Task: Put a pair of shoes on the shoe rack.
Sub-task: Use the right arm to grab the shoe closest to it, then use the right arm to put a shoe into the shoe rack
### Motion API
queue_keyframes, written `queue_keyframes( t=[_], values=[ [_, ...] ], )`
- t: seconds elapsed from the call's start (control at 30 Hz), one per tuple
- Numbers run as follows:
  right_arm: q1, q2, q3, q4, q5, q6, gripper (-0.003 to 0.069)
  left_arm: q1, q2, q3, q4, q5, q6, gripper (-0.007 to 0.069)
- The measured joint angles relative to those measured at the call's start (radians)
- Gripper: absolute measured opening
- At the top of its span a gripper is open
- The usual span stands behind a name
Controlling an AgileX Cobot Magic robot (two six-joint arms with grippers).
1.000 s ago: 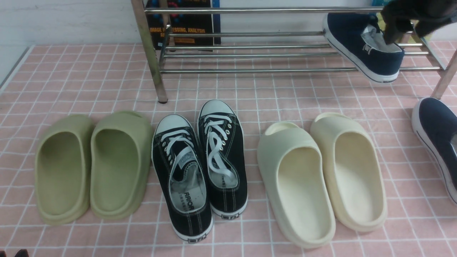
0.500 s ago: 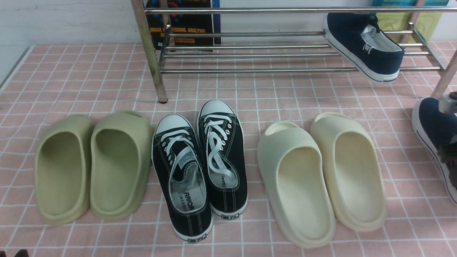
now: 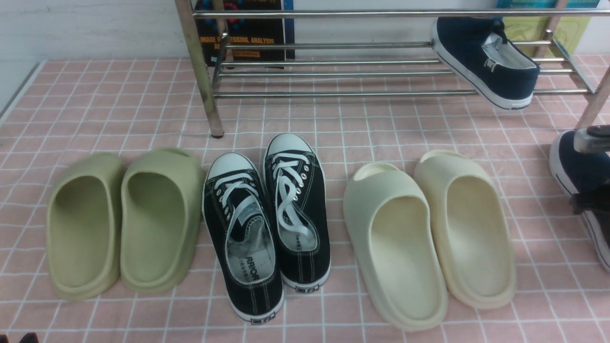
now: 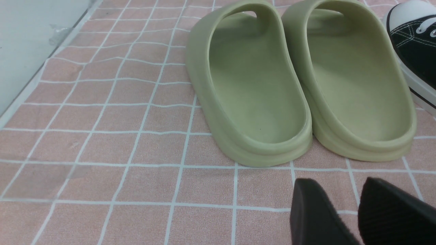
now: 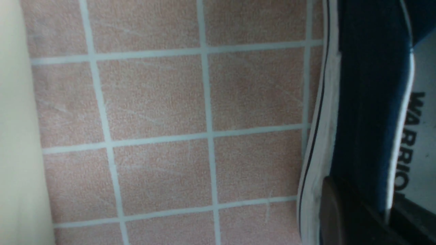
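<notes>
One navy slip-on shoe (image 3: 486, 57) lies tilted on the lower bars of the chrome shoe rack (image 3: 333, 74), at its right end, heel hanging over the front bar. The other navy shoe (image 3: 569, 164) lies on the pink checked cloth at the far right edge. My right gripper (image 3: 591, 202) is down on it. In the right wrist view the gripper (image 5: 366, 194) is shut on the shoe's side wall (image 5: 371, 102), one finger outside by the white sole, one inside on the lining. My left gripper (image 4: 335, 190) hovers low near the green slippers, open by a narrow gap and empty.
In a row before the rack lie green slippers (image 3: 124, 224), black lace-up sneakers (image 3: 267, 228) and cream slippers (image 3: 429, 233). A book (image 3: 248, 33) leans behind the rack. The rack's front left leg (image 3: 205, 95) stands behind the sneakers. A wall edge runs along the left.
My right gripper has left the shoe on the rack, come down to the shoe on the cloth at the far right, and closed on its side wall.
</notes>
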Motion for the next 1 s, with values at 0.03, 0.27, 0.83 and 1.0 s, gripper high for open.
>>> queue_keyframes(
  t=[0.03, 0.27, 0.83, 1.0],
  values=[
    [0.0, -0.006, -0.011, 0.0, 0.009, -0.003, 0.0011, 0.0, 0.0, 0.0, 0.0, 0.0, 0.0, 0.024],
    [0.0, -0.063, -0.179, 0.066, 0.13, -0.111, 0.0012, 0.0, 0.0, 0.0, 0.0, 0.0, 0.0, 0.024],
    [0.0, 0.198, -0.576, 0.101, 0.196, -0.211, 0.0012, 0.0, 0.0, 0.0, 0.0, 0.0, 0.0, 0.024],
    [0.0, 0.307, -0.748, 0.141, 0.195, -0.286, 0.0012, 0.0, 0.0, 0.0, 0.0, 0.0, 0.0, 0.024]
  ],
)
